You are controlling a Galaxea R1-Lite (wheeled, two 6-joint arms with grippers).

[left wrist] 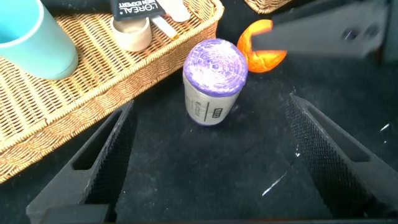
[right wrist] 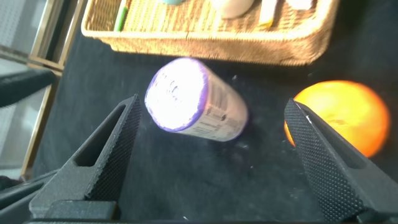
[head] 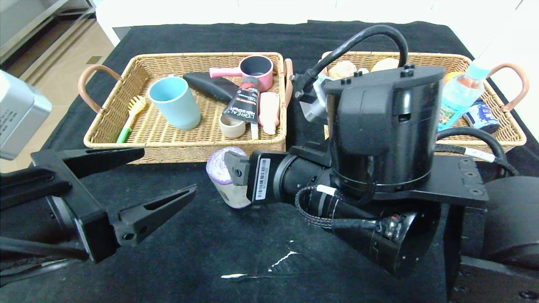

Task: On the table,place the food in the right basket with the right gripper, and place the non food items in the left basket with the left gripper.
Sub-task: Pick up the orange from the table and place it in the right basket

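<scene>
black tablecloth (head: 236, 252), purple roll (right wrist: 193, 106) between open right pincer (right wrist: 214, 155) fingers

You had the left hand (head: 168, 174) spread wide over the black-clothed bench (head: 202, 252), low at your left. The right hand (head: 233, 168) neared the purple-topped cylindrical roll (head: 225, 185) just before the left woven wicker basket (head: 185, 143).
</scene>
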